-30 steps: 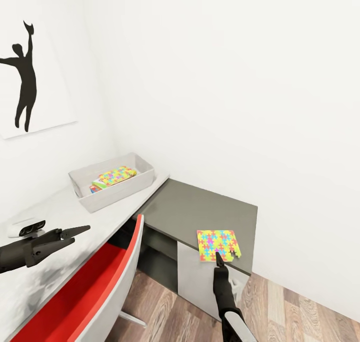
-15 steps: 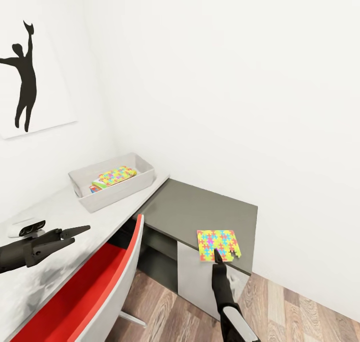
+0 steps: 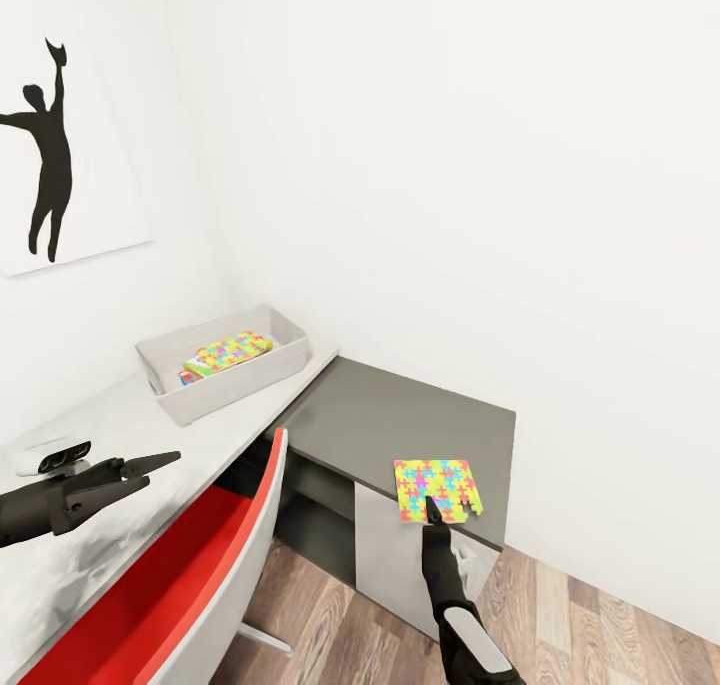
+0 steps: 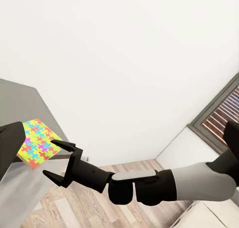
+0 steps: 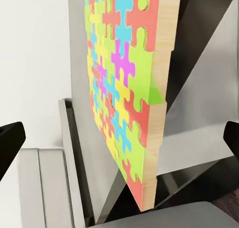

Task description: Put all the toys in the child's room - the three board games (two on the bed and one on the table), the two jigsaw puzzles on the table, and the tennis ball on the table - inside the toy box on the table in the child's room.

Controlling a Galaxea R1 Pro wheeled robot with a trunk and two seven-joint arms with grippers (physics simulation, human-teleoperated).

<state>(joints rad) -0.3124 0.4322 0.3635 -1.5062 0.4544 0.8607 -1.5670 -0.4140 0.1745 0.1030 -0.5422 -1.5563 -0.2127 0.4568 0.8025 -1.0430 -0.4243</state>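
Observation:
A jigsaw puzzle (image 3: 437,489) lies flat at the front corner of the table's dark grey top (image 3: 400,415). My right gripper (image 3: 431,508) is at its near edge, and in the right wrist view the open fingers (image 5: 10,144) stand wide on either side of the puzzle (image 5: 119,88). The toy box (image 3: 262,368) stands on the light grey top (image 3: 120,415). It holds a second jigsaw puzzle (image 3: 232,349) lying over a board game (image 3: 192,372). My left gripper (image 3: 150,462) hovers open and holds nothing. The tennis ball is out of view.
A red and white chair (image 3: 190,585) is tucked between my arms against the desk. White walls close in behind the desk, with a silhouette poster (image 3: 50,145) on the left one. Wood floor (image 3: 600,605) lies to the right of the cabinet.
My right gripper has crept a little forward onto the near edge of the puzzle. The left arm, the toy box and the camera have stayed still.

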